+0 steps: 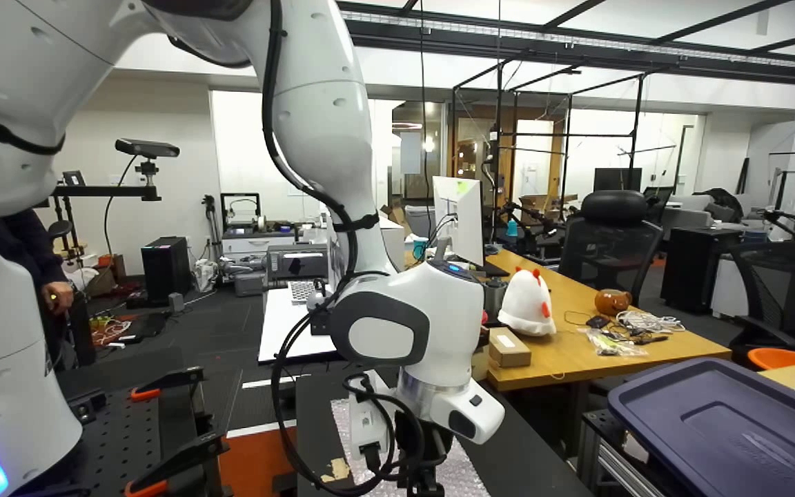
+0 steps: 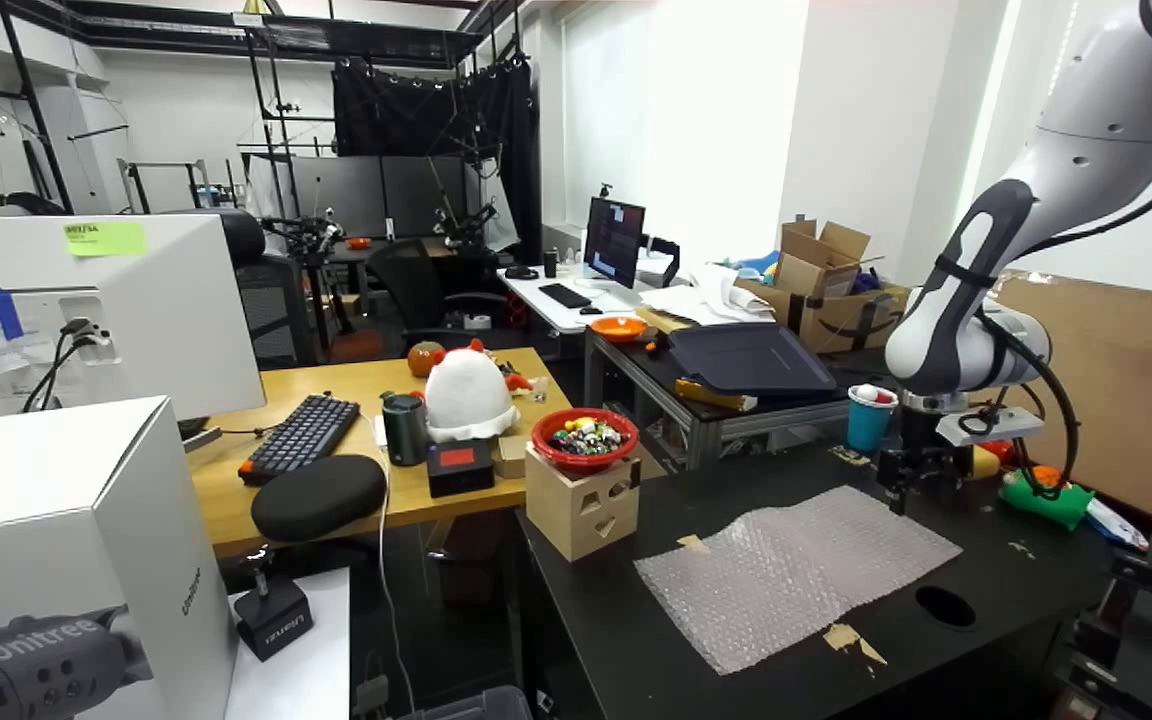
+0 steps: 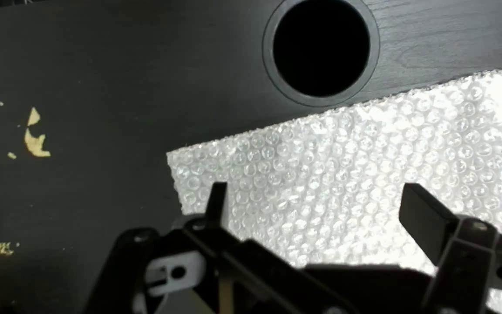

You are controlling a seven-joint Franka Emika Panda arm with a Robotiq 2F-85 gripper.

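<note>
My gripper (image 3: 315, 187) points down over a sheet of bubble wrap (image 3: 286, 174), its two fingers spread wide with nothing between them. The wrap lies flat on a black table (image 2: 676, 510), slightly creased across its middle (image 2: 786, 570). In an exterior view the gripper (image 2: 901, 490) hovers by the wrap's end nearest the arm; any contact cannot be made out. Behind it stand a teal cup (image 2: 868, 425) with something white and red on top, and a green bag (image 2: 1046, 500) beside partly hidden yellow and red items (image 2: 984, 462).
A round hole (image 2: 946, 606) is cut in the table beside the wrap. On the table's far end a wooden shape box (image 2: 561, 515) carries a red bowl (image 2: 543, 440) of small colourful pieces. Torn tan scraps (image 2: 841, 637) stick to the tabletop. A cardboard sheet (image 2: 1116, 390) stands behind the arm.
</note>
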